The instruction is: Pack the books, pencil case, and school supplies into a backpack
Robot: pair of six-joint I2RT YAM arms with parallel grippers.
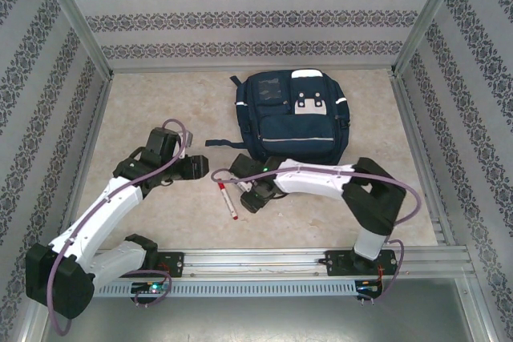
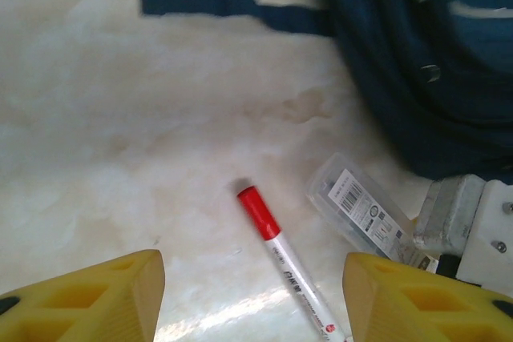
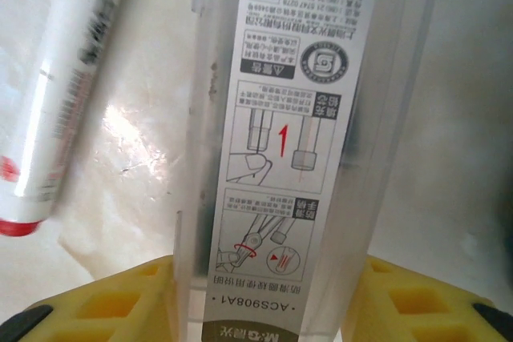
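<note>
1. The pencil case, clear plastic with a printed label strip running along it, is held by the right fingers just above the pale marbled bench, near the near-left corner of the backpack.
2. The right fingers stand against the case's two long sides at one end and are closed on it. The view is too tight to tell how firmly they press.
3. The marker, white with a red cap, lies on the bench just beside the case and roughly parallel to it. A narrow gap separates them, and the cap points toward the far side.
4. The left fingers are spread wide and hold nothing. In the left wrist view the marker's uncapped end lies between them, right by the inner edge of the right one.
5. The backpack, navy with white patches, lies flat at the far middle of the bench with its front pocket up. A dark strap trails from its left side across the bench.
6. From above, the two arms meet in front of the backpack, the right arm reaching across from its base with the case.
</note>
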